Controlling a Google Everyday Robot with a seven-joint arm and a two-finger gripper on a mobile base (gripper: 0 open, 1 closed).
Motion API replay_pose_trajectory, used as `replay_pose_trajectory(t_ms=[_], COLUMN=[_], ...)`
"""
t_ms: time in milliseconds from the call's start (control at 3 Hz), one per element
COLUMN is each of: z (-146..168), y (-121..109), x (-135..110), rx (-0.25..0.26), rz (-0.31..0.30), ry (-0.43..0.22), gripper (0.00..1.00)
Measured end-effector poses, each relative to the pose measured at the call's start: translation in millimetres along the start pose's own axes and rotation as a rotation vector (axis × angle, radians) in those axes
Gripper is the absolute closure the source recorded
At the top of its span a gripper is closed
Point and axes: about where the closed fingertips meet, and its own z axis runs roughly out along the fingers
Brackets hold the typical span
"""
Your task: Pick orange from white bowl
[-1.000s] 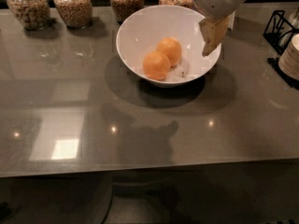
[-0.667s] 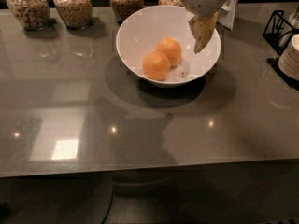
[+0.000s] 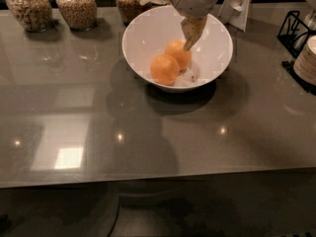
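The large white bowl [image 3: 143, 33] sits on the grey table toward the back centre. Two oranges lie in it: a front one [image 3: 164, 69] and a rear one [image 3: 176, 53], touching each other. My gripper [image 3: 190, 38] reaches down toward the bowl from the upper right. One tan fingertip hangs above the right side of the rear orange; the other is by the bowl's far left rim. The arm's white wrist covers the bowl's far rim.
Three glass jars of grain [image 3: 76, 6] stand along the table's back edge to the left. A black wire rack [image 3: 295, 28] and a stack of plates [image 3: 307, 59] are at the right edge. A white stand [image 3: 239, 4] is behind the bowl.
The gripper has moved left and down, from over the bowl's right rim to above the bowl, with one finger over the rear orange. The oranges and bowl have not moved.
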Motion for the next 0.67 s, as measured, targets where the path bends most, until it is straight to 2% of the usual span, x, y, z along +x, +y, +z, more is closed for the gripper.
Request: replay_pose_trajectory(t_ms=[667], z=[47.8], y=[14.9], x=[7.1], rx=[-0.143], rz=[-0.005], ry=[-0.005], gripper=[0.25])
